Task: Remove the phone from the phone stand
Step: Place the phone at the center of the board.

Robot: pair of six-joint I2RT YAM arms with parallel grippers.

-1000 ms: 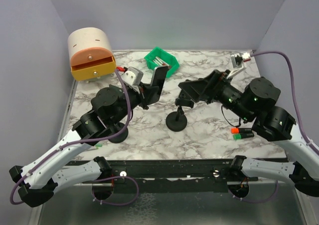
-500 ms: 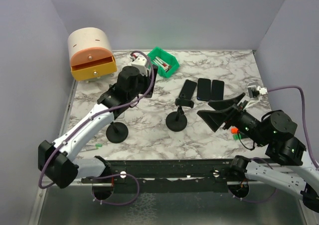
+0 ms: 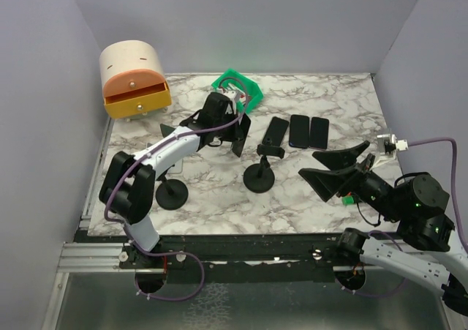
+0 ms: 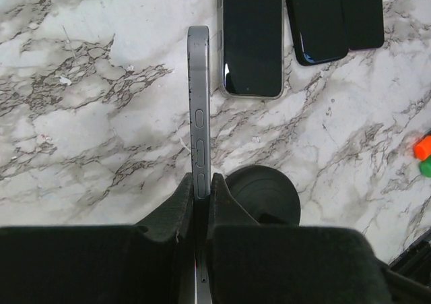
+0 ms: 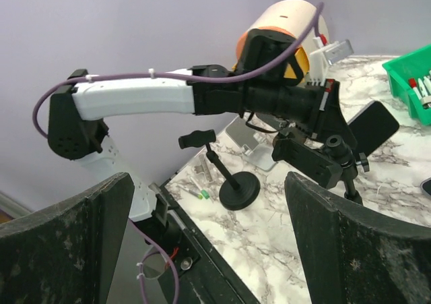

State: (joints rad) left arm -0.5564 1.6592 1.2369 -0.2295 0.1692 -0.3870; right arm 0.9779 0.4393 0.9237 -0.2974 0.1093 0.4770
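Observation:
My left gripper (image 4: 201,183) is shut on the lower end of a grey phone (image 4: 199,108), held edge-up above the marble table. In the top view the left gripper (image 3: 229,125) and phone (image 3: 242,135) hang just left of the black phone stand (image 3: 259,173), whose clamp (image 3: 270,151) is empty. The stand's round base (image 4: 264,195) shows right beside my fingers. My right gripper (image 3: 329,167) is open with nothing in it, near the table's front right. From the right wrist view its fingers (image 5: 67,243) stand wide apart.
Three dark phones (image 3: 276,131) (image 3: 299,130) (image 3: 319,132) lie side by side right of the held one. A second empty stand (image 3: 172,194) is at the left. A green bin (image 3: 238,88) and a domed box with an orange drawer (image 3: 134,77) sit at the back.
My left arm has mainly come down with the phone, staying near the green bin and left of the row of phones. The right arm pulled back to the near right and has since stayed put.

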